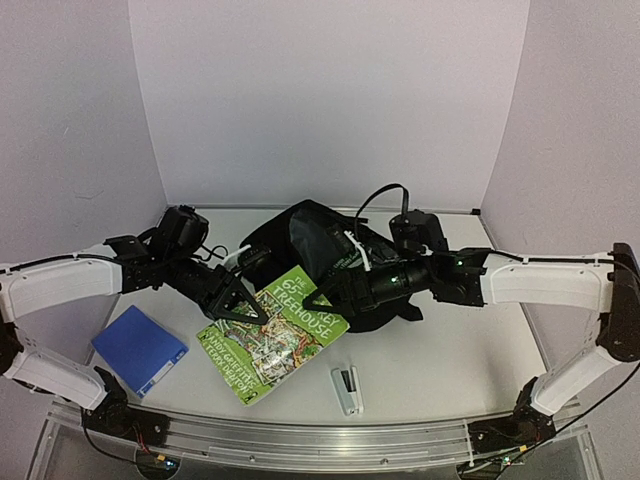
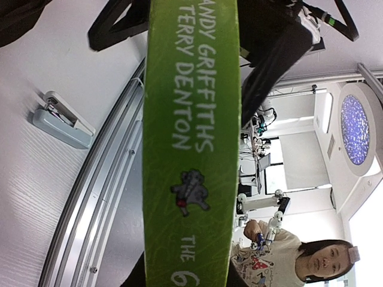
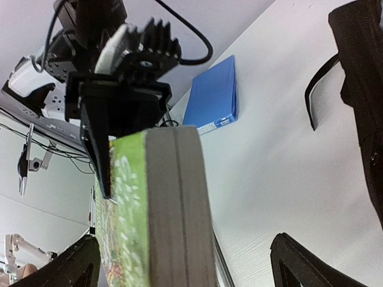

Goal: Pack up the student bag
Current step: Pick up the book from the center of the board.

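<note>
A green paperback book (image 1: 280, 330) hangs tilted over the table just in front of the black student bag (image 1: 320, 250). My left gripper (image 1: 240, 300) is shut on the book's spine, which fills the middle of the left wrist view (image 2: 191, 149). My right gripper (image 1: 325, 297) is open, its fingers wide apart on either side of the book's grey page edge (image 3: 176, 209), the right finger (image 3: 299, 263) well clear of it. The left gripper also shows in the right wrist view (image 3: 108, 149), clamped on the book's far side. The bag's edge and a strap show there too (image 3: 359, 89).
A blue book (image 1: 140, 348) lies flat at the near left, also seen in the right wrist view (image 3: 212, 98). A white-grey stapler (image 1: 347, 390) lies near the front edge, also in the left wrist view (image 2: 63, 119). A metal rail (image 1: 300, 435) runs along the table's near edge.
</note>
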Tool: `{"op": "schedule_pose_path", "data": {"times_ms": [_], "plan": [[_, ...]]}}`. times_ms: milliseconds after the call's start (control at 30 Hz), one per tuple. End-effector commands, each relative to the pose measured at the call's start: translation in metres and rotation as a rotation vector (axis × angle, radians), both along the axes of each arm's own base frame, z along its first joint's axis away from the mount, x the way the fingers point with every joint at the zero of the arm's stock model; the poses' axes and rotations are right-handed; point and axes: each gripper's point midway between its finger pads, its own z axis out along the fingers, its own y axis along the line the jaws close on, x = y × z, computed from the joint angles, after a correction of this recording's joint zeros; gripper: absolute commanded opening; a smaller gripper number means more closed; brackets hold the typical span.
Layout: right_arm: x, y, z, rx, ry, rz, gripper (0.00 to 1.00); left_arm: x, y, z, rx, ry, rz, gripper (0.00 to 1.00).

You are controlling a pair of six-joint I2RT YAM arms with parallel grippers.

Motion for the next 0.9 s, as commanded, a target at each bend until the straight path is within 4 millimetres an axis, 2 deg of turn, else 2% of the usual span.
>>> {"op": "schedule_pose_path", "data": {"times_ms": [0,133,233,400,500,633,733,867], "plan": [[-0.02,0.008,0.017,0.052,0.006,0.146,0.98,-0.011,-0.001,0.047,-0.132,-0.077,-0.099,0.0],[-0.026,0.011,0.026,0.079,0.022,0.191,0.97,-0.013,-0.001,0.049,-0.137,-0.076,-0.117,0.0],[-0.032,0.012,0.035,0.116,0.037,0.236,0.89,-0.011,-0.003,0.048,-0.141,-0.076,-0.127,0.0],[-0.034,0.014,0.048,0.172,0.061,0.247,0.61,-0.011,-0.003,0.047,-0.139,-0.069,-0.136,0.0],[-0.033,0.016,0.054,0.202,0.068,0.24,0.38,-0.012,-0.002,0.047,-0.136,-0.074,-0.133,0.0],[-0.029,0.019,0.056,0.217,0.076,0.217,0.03,-0.008,-0.003,0.043,-0.114,-0.094,-0.11,0.0],[-0.022,0.019,0.058,0.218,0.068,0.172,0.0,-0.002,-0.006,0.037,-0.083,-0.101,-0.086,0.09],[-0.009,0.017,0.064,0.224,0.041,0.082,0.0,0.016,-0.01,0.021,0.012,-0.155,0.004,0.31]]}}
